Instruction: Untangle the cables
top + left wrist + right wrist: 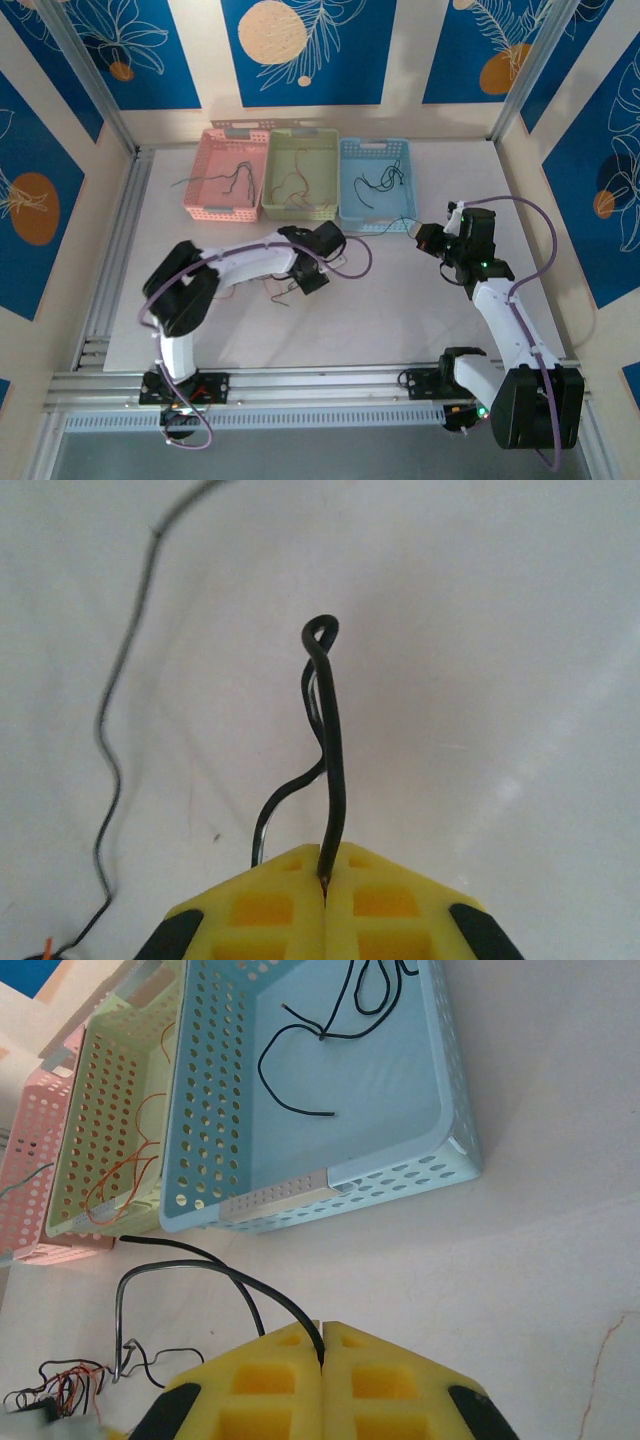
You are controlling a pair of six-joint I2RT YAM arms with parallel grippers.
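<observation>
Two grips: left claw [325, 880] pinching a black cable [335, 770], right claw [322, 1355] pinching a second cable [250, 1290] near blue basket [400, 1175].

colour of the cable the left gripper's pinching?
Black. The cable shows best in the left wrist view, clamped in the shut left gripper.

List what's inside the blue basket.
In the blue basket, thin black cables lie on the floor, crossing one another. Its near wall hides the floor strip right behind it.
</observation>
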